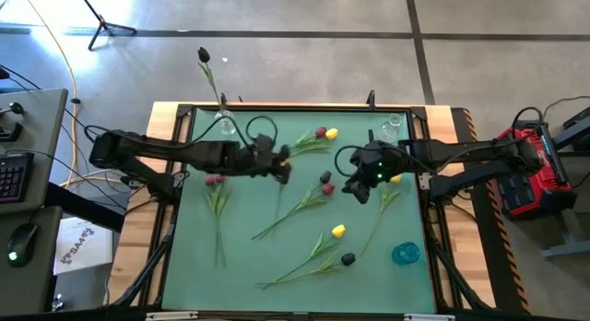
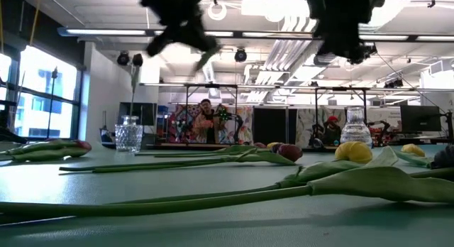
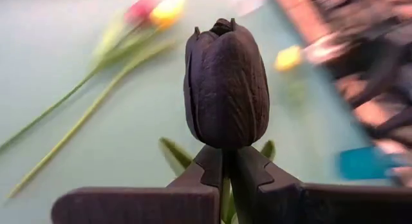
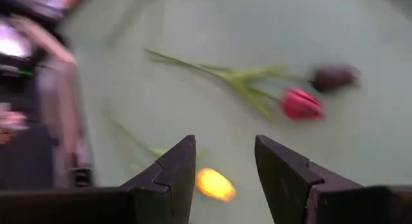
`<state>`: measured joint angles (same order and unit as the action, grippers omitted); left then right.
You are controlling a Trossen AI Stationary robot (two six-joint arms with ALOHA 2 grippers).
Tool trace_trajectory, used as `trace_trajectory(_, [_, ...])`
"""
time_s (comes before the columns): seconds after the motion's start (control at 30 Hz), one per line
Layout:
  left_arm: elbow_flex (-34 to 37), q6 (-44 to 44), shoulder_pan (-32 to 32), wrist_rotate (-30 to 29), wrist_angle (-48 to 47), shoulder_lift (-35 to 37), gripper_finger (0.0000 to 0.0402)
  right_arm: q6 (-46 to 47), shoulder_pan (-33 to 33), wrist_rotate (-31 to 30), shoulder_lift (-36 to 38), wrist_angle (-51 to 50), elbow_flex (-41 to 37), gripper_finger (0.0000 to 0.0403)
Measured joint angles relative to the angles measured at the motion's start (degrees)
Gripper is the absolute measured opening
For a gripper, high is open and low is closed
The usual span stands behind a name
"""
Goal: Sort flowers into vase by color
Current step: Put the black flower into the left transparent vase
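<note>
My left gripper (image 1: 282,166) hangs over the middle of the green mat (image 1: 240,266), shut on a black tulip (image 3: 225,89) whose head stands just past the fingertips. My right gripper (image 1: 358,187) hovers open over the mat's right half, above a yellow tulip (image 4: 215,184) that lies on the mat; it touches nothing. A clear vase (image 1: 224,125) at the far left holds one black tulip (image 1: 203,55). Red, yellow and dark tulips (image 1: 324,133) (image 1: 338,231) (image 1: 215,180) lie scattered on the mat. My left gripper pinches the black tulip's stem right below the head (image 3: 226,188) between its two fingers. The fingers slant down toward the mat. The tulip is lifted clear, its leaves (image 3: 174,153) spread behind the fingertips and a green piece (image 2: 206,59) trailing below the gripper.
A second clear vase (image 1: 392,127) stands at the far right of the mat. A blue vase (image 1: 406,254) is near the right front corner. Beyond the table a person (image 2: 207,119) is in the room.
</note>
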<state>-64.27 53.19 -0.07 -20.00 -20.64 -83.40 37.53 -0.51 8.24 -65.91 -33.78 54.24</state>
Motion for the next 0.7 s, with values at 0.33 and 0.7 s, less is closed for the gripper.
trace_trajectory(0.33, [0.06,-18.36,7.41,10.86,26.21,-4.61,0.0,-2.97,0.0,-6.07,0.0,14.6,0.0,0.0149])
trace_trajectory(0.7, [0.04,-22.05,10.99,24.17,46.18,-9.9,0.0,-6.27,-1.06,-17.67,-2.78,22.41,0.0,0.0218])
